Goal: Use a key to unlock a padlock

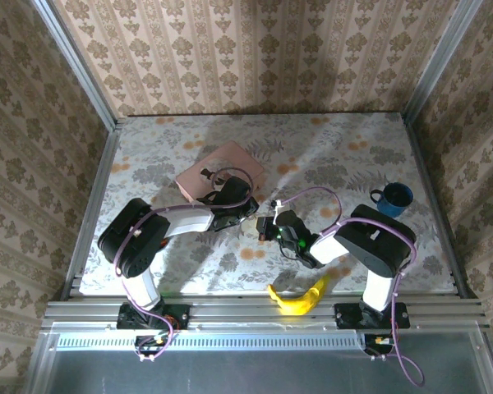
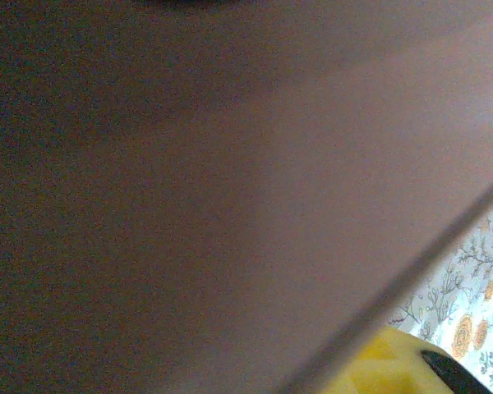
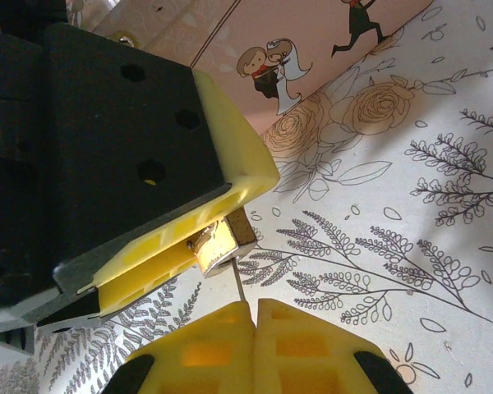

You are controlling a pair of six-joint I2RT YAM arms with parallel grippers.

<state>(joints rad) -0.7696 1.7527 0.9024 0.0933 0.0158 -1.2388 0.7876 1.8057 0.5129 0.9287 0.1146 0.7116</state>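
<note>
In the right wrist view the small brass padlock (image 3: 220,244) sits pinched between the yellow fingers of my left gripper (image 3: 199,236), which is shut on it. The thin silver key (image 3: 239,287) sticks up out of my right gripper (image 3: 253,307), shut on its hidden head, and the blade tip meets the padlock's lower face. From above, the left gripper (image 1: 248,215) and right gripper (image 1: 271,226) meet tip to tip at mid-table. One blurred yellow finger (image 2: 390,365) shows low in the left wrist view.
The pink tin (image 1: 222,171) lies just behind the grippers; its cartoon lid (image 3: 312,41) is close above the padlock, and a blurred pink-brown surface (image 2: 230,180) crowds the left wrist camera. A blue mug (image 1: 393,199) stands at the right and a banana (image 1: 298,297) at the near edge.
</note>
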